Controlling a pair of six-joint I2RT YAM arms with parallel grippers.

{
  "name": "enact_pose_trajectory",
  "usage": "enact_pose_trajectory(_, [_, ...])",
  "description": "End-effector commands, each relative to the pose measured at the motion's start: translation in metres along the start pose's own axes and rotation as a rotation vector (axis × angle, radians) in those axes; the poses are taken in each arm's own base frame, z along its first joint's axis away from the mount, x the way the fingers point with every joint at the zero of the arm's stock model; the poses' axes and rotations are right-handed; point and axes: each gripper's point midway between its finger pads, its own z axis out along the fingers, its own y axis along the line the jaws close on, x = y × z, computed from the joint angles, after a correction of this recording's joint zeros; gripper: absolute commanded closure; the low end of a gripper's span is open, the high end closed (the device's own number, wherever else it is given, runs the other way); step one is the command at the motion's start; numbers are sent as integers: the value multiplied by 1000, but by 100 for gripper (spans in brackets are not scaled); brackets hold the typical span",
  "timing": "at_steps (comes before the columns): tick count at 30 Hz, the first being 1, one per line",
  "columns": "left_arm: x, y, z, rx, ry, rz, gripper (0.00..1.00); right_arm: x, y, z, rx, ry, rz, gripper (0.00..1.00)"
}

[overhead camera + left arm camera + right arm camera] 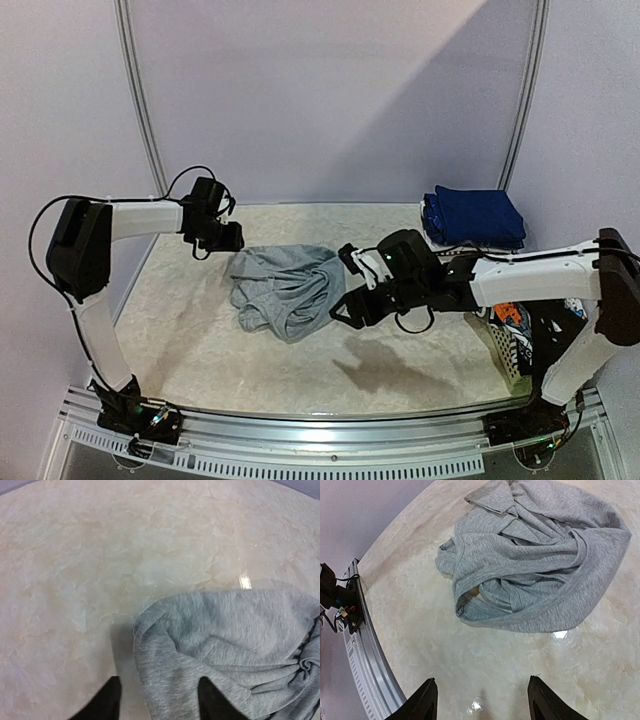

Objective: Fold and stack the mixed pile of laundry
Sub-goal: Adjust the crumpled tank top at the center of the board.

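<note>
One shirt point(285, 285) is lying crumpled mid-worktop point(190, 340), likely soft, light and floppy, best pinched at a hem. One navy stack point(475, 215) is sitting far right. The left claw point(160, 702) is hovering spread astride the shirt's edge; the right claw point(482, 702) is hovering spread, empty

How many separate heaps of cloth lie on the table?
2. A crumpled grey shirt lies in the middle; a folded navy stack sits at the far right corner. More printed cloth shows in the basket, mostly hidden.
</note>
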Motion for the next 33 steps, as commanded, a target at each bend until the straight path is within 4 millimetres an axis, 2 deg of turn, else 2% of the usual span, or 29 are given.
enact_pose_trajectory(1, [1, -4, -29, -19, -55, 17, 33, -26, 9, 22, -29, -43, 43, 38])
enact_pose_trajectory(2, [4, -2, -35, -35, -64, 20, 26, -31, 9, 27, -25, -46, 54, 38])
enact_pose_trajectory(4, [15, -1, -43, -50, -62, 22, 23, -34, 7, 40, -15, -36, 72, 38])
enact_pose_trajectory(9, [53, -3, -40, 0, -15, -7, 25, -31, 5, 64, -19, 0, 88, 39])
enact_pose_trajectory(12, [66, -10, -33, 55, -16, -31, 30, -29, 5, 71, -28, 19, 91, 39])
enact_pose_trajectory(15, [67, -33, -30, 143, -29, 33, 33, -24, 3, 77, -26, 37, 94, 39])
enact_pose_trajectory(21, [57, -63, -31, 30, -32, 227, 35, -13, -9, 75, 29, 52, 97, 39])
enact_pose_trajectory(24, [58, -76, -24, -25, 13, 326, 38, -4, -15, 72, 53, 59, 99, 39])
enact_pose_trajectory(28, [64, -77, -6, -135, 88, 419, 48, 3, -21, 65, 80, 64, 101, 39])
enact_pose_trajectory(33, [63, -76, 5, -192, 128, 448, 58, 8, -25, 56, 104, 64, 91, 39])
